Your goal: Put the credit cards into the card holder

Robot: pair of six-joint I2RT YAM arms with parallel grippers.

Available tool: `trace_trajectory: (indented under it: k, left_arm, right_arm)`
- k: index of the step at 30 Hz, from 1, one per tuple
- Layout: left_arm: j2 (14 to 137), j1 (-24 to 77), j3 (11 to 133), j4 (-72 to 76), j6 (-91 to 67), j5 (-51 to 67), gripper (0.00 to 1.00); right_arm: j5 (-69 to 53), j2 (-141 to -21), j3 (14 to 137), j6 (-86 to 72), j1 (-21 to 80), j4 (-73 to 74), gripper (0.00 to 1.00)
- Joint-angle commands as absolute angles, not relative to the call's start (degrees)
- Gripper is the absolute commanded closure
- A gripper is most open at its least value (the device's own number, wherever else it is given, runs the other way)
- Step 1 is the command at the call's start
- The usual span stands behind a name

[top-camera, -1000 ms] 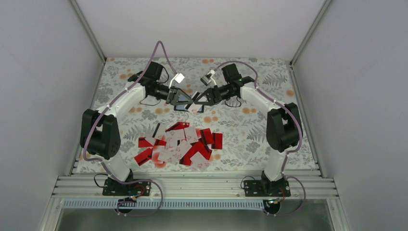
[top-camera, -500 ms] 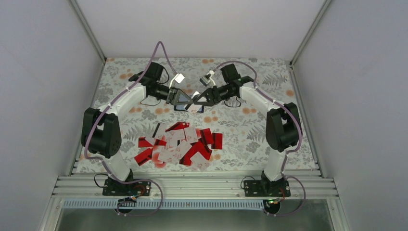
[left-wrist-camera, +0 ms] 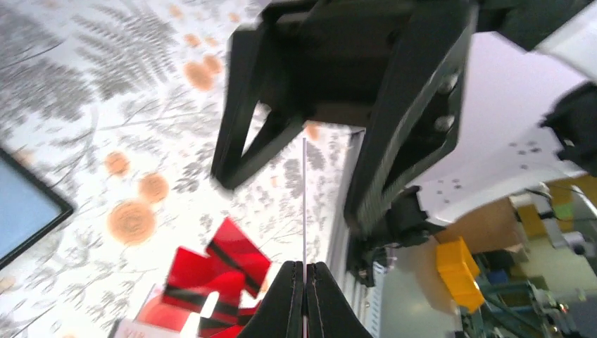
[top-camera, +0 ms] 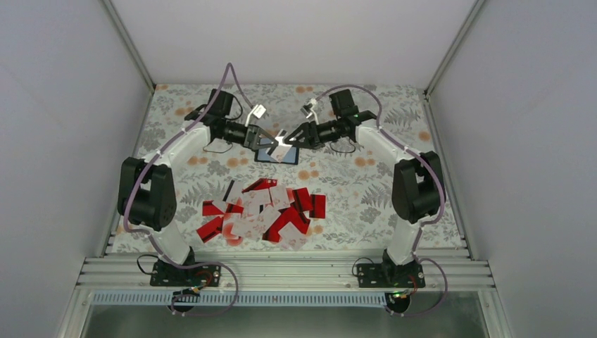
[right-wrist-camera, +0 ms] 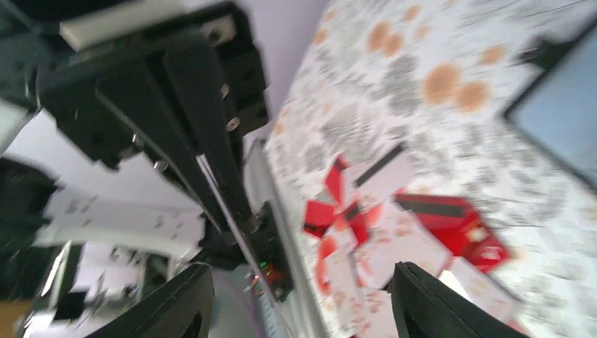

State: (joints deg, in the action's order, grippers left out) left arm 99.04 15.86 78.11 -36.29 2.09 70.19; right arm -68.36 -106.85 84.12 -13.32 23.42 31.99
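A pile of red and white credit cards (top-camera: 264, 211) lies at the front of the table, a little left of centre. The open card holder (top-camera: 274, 155), black with a blue-grey inside, lies flat at the back centre. Just above it my left gripper (top-camera: 276, 139) is shut on one white card (top-camera: 283, 141). In the left wrist view that card (left-wrist-camera: 304, 204) shows edge-on, rising from the closed fingertips (left-wrist-camera: 296, 296). My right gripper (top-camera: 293, 138) faces the left one, open, its fingers (left-wrist-camera: 243, 127) either side of the card's far end without touching it. The right wrist view shows the wide-apart right gripper (right-wrist-camera: 303, 299) with nothing in it.
The patterned cloth (top-camera: 366, 190) covers the table, with white walls on three sides. The arm bases stand on the metal rail (top-camera: 281, 271) at the near edge. In the wrist views the holder's corner (left-wrist-camera: 24, 211) and the card pile (right-wrist-camera: 394, 218) show below.
The right gripper has opened and let go of the white card. The left gripper has shut on it. Both grippers have shifted slightly toward the back, uncovering more of the holder.
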Motion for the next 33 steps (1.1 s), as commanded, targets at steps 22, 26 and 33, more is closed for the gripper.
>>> trace_trajectory:
  k: [22,26,33]
  left_arm:
    - [114.53,15.50,83.78,-29.36,-22.68,38.69,0.98]
    - [116.55,15.52,85.35,-30.07,-22.22,38.24,0.98]
    - [119.76,15.47,88.28,-32.46,-21.65,36.58,0.98]
  right_arm:
    - [-47.85,-121.12,89.65,-26.98,20.04,26.41,0.64]
    - [-48.72,-123.10,90.77,-27.07,20.07,26.58,0.70]
    - [-49.28,-126.48,93.72,-26.71,20.04,27.91,0.73]
